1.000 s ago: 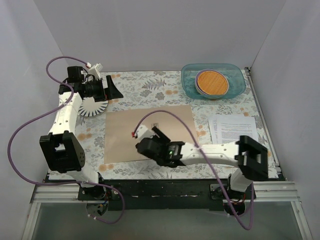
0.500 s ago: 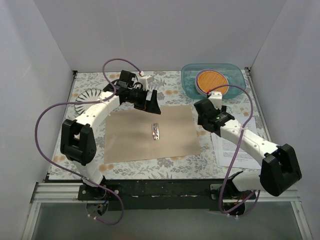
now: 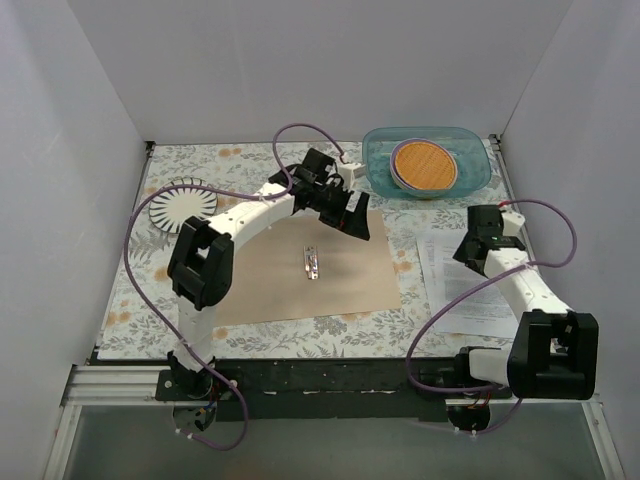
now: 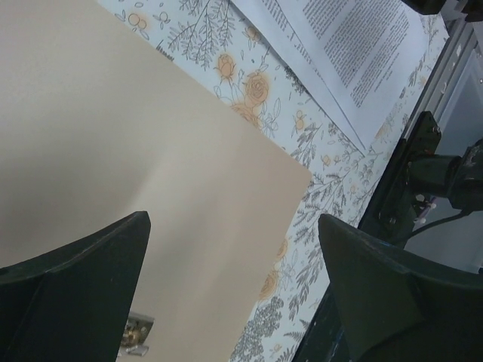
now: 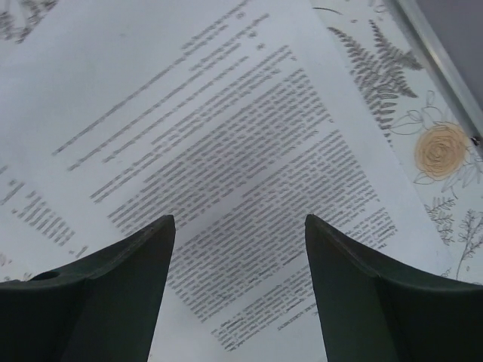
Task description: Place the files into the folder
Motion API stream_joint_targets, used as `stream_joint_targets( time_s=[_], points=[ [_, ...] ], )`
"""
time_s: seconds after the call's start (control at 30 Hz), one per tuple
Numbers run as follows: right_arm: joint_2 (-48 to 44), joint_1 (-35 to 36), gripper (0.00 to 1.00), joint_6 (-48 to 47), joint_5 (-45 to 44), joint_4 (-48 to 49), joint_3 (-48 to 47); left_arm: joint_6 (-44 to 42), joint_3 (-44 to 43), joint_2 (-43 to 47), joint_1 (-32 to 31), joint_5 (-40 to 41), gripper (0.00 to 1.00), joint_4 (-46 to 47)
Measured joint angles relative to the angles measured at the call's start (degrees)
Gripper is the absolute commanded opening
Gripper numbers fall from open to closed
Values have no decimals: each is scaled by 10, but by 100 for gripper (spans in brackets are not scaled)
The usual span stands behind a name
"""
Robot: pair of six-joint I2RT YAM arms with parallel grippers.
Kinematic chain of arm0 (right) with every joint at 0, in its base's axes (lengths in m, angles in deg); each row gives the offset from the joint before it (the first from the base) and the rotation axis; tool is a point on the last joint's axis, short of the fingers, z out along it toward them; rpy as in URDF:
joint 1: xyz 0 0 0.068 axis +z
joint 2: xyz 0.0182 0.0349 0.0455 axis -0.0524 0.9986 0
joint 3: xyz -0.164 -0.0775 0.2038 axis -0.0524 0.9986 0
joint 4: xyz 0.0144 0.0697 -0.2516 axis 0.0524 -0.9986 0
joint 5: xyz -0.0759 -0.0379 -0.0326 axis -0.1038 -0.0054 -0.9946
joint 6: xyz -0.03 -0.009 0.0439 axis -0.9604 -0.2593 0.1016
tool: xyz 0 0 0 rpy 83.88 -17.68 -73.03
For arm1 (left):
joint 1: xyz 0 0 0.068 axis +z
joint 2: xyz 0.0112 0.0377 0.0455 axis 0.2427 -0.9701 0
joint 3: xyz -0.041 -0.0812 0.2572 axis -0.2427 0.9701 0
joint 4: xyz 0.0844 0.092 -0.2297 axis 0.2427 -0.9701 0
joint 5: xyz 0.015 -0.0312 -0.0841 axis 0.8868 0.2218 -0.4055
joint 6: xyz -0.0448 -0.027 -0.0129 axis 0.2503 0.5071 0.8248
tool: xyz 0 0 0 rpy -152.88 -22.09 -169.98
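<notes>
Pale grey walls (image 3: 300, 70) close in a tabletop (image 3: 140, 290) covered with a flower-and-leaf print. At the far right of it stands a clear blue-green tub (image 3: 378, 165). It holds a round orange-brown disc (image 3: 424, 164) that lies flat, with a pale purplish rim showing under it. Far left on the tabletop sits a white plate (image 3: 182, 205) with dark spoke-like stripes; nothing lies on it.

The folder (image 3: 260, 280) lies flat and open in the middle of the tabletop, its tan cover bare but for a small metal clip (image 3: 312, 263) resting on it near the centre. The files (image 3: 450, 275) lie outside the folder, on the tabletop to its right, as a loose stack of white printed sheets that overlap at slightly different angles. A strip of flowered tabletop separates them from the folder's right edge.

The left fingers (image 3: 355, 222) hang over the far right part of the folder, spread wide apart with nothing between them. The left wrist view looks down past them at the bare cover, one of its corners, and the files beyond. The right fingers (image 3: 474, 252) are over the files, also spread wide and holding nothing. The right wrist view shows dense lines of text between them. Their tips do not touch the paper.
</notes>
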Motion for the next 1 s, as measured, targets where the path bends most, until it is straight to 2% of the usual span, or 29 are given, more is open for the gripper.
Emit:
stream_joint_targets(
  time_s=[0.1, 0.23, 0.63, 1.0],
  points=[
    [-19, -66, 76, -6, 13, 2, 16, 17, -27, -35, -18, 3, 95, 18],
    [-24, -109, 75, -15, 24, 6, 17, 58, -59, -86, -41, 7, 98, 51],
    [5, -153, 74, -15, 42, 17, 28, 232, -128, -226, -81, -7, 97, 188],
    [46, -196, 73, -10, 50, 33, 45, 301, -221, -309, -118, -14, 95, 240]
  ],
)
